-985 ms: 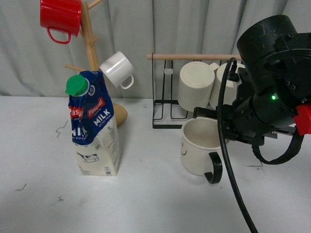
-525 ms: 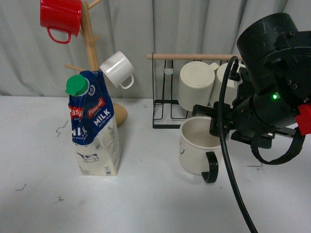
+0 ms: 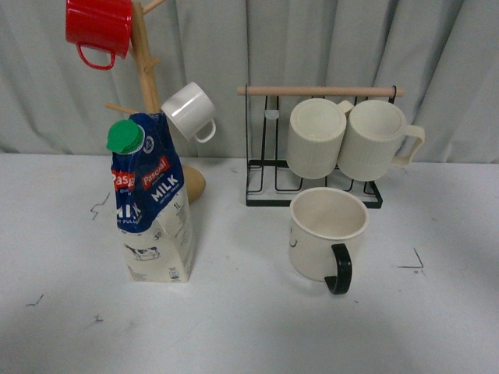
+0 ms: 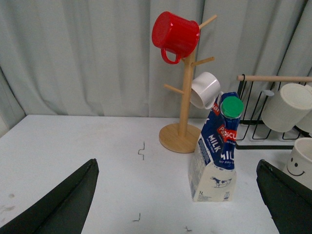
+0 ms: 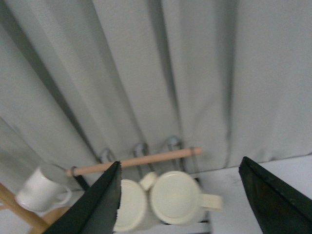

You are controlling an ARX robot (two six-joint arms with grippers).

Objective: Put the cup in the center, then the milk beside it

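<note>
On my front feed the cup stands upright on the counter, a little right of centre and just in front of the rack, with its black handle turned toward me. The milk stands upright well to its left, near the mug tree. My left gripper is spread wide and holds nothing, well apart from the milk. My right gripper is likewise spread and empty, facing the curtain above the rack.

Front view: close, facing table. Left wrist: farther back, shares milk. Right wrist: high, faces curtain.
</note>
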